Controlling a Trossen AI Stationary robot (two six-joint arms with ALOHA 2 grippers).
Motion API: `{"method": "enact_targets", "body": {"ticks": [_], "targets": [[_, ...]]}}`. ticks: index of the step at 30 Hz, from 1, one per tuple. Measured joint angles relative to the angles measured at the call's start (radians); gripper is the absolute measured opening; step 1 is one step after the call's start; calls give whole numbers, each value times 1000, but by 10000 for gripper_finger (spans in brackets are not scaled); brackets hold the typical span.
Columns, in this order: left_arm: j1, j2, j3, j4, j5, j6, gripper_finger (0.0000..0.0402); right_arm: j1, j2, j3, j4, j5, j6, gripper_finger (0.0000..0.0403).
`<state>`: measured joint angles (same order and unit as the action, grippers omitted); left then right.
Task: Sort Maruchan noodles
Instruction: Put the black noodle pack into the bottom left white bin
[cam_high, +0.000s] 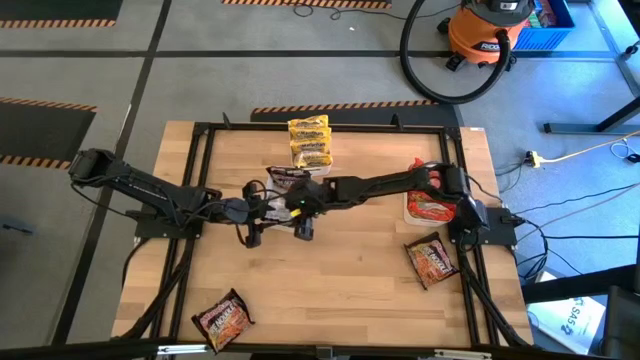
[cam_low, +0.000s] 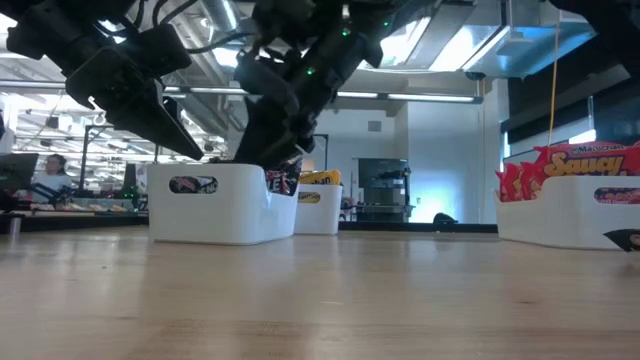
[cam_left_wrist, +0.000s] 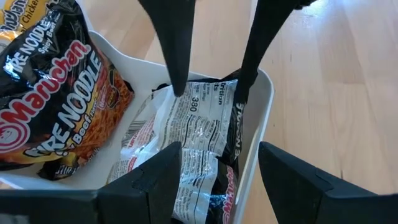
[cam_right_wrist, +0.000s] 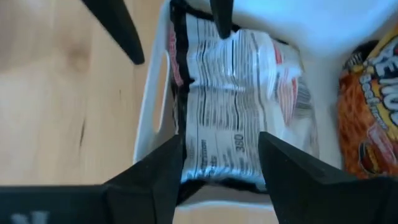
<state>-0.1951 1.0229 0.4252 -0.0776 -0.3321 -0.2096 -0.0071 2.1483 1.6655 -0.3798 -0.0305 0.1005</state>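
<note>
A white tray (cam_left_wrist: 264, 118) near the table's middle holds dark Maruchan noodles (cam_left_wrist: 56, 99). One packet (cam_left_wrist: 199, 143) lies in it beside another with its printed back up. My left gripper (cam_left_wrist: 217, 180) is open over that packet's near end, with one finger beyond the tray wall. My right gripper (cam_right_wrist: 221, 174) reaches in from the opposite side and is open, one finger by the tray wall and the other over the packet's printed back. In the high view the left gripper (cam_high: 262, 207) and the right gripper (cam_high: 285, 203) meet over the tray. My right gripper slants down into the tray from the table's right. Its fingertips (cam_left_wrist: 180, 87) stand by the tray wall and over the printed-back packet. I cannot tell whether they touch it. The packet rests on the tray's floor.
A tray of yellow packets (cam_high: 308, 140) stands behind the dark ones, and a tray of red packets (cam_high: 430, 205) is at the right. Loose dark packets lie at the near right (cam_high: 430, 260) and near left (cam_high: 222, 320). A black frame (cam_high: 200, 130) rims the table.
</note>
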Motion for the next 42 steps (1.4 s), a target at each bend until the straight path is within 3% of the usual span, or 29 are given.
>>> {"method": "enact_targets", "body": {"ticks": [17, 20, 26, 31, 37, 42], "targets": [[0, 0, 0, 4, 0, -1, 206, -1, 30, 8, -36, -14, -20, 176], [0, 0, 0, 4, 0, -1, 206, 0, 31, 6, -40, -7, -43, 137], [0, 0, 0, 4, 1, 0, 206, 1, 35, 2, -51, 28, -133, 14], [0, 0, 0, 4, 1, 0, 206, 11, 35, 2, -43, 164, -216, 8], [0, 0, 0, 4, 1, 0, 206, 55, 35, 2, 15, 459, -351, 1], [0, 0, 0, 4, 1, 0, 206, 69, 35, 2, 58, 571, -413, 1]]}}
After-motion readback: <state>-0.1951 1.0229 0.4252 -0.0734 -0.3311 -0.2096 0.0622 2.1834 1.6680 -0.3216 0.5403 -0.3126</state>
